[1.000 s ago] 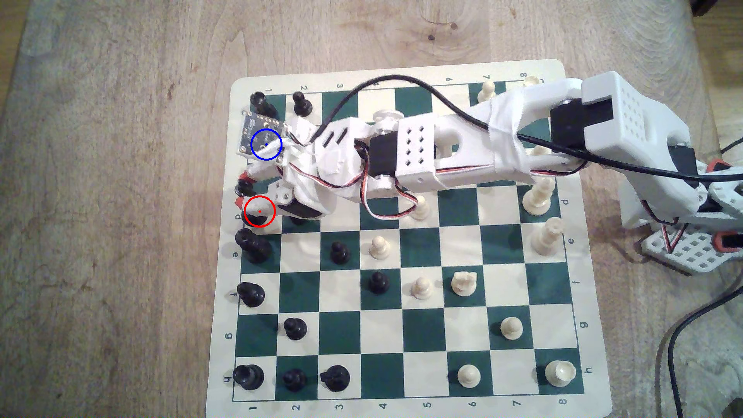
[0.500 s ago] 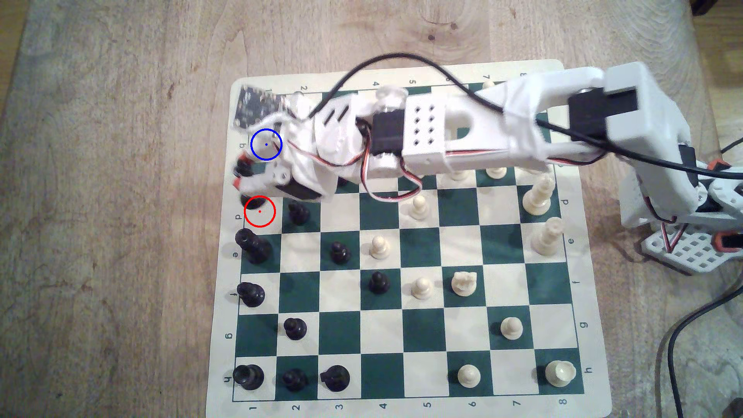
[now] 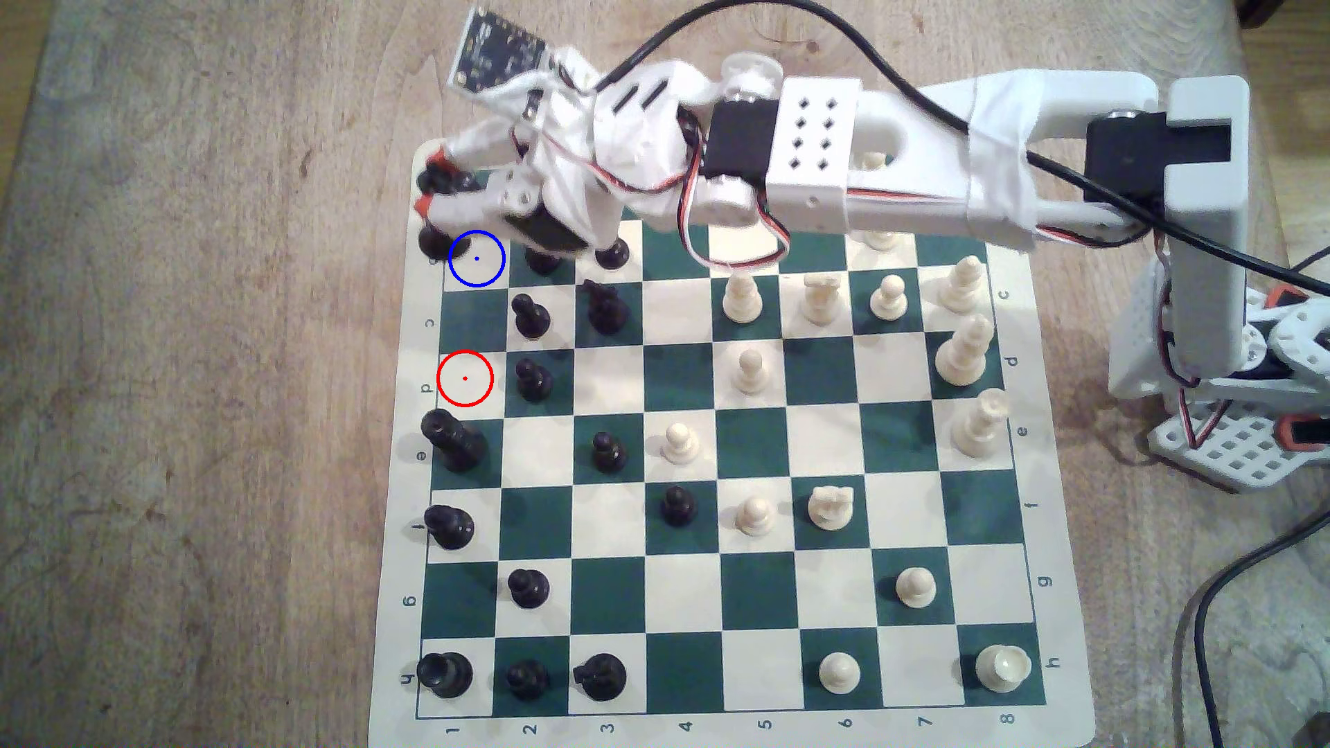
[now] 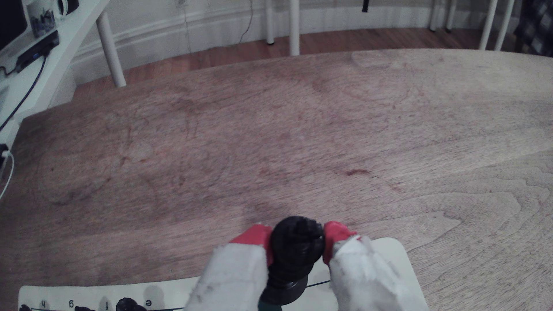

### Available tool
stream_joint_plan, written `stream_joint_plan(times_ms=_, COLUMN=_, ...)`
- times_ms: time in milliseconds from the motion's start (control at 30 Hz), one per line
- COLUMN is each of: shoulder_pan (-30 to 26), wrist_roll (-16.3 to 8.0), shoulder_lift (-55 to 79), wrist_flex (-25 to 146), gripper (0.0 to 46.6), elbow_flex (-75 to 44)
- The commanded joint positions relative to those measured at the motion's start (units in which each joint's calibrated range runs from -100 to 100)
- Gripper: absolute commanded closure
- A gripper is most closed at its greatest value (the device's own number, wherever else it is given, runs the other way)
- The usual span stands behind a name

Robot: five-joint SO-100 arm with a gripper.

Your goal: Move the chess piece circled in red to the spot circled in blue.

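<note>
While red-tipped and cloth-wrapped, the gripper (image 4: 297,239) clamps the glossy, knob-crowned black chess piece (image 4: 296,242) by its head.

A pale, worn wooden tabletop (image 3: 216,359) carries a cream-and-green roll-up chessboard mat (image 3: 1065,575) lying flat on the wood — its corners rounded — and the arm's white perforated base (image 3: 1223,453) just beside the mat's edge.

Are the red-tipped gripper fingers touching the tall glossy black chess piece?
Touching. In the wrist view both red fingertips press against the tall glossy black chess piece, no gap on either side.
</note>
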Motion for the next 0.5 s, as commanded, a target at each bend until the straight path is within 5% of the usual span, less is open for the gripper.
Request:
stream_joint_plan(times_ms=0, shoulder_pan=1.22, wrist_roll=0.15, shoulder_lift=-3.17, wrist_flex=-3.24, gripper=45.5, elbow_flex=-1.97)
stream_joint_plan(times_ms=467, shoulder_pan=2.08, wrist_roll=0.93, shoulder_lift=10.25, wrist_flex=-5.78, gripper=45.6, elbow_flex=-10.49)
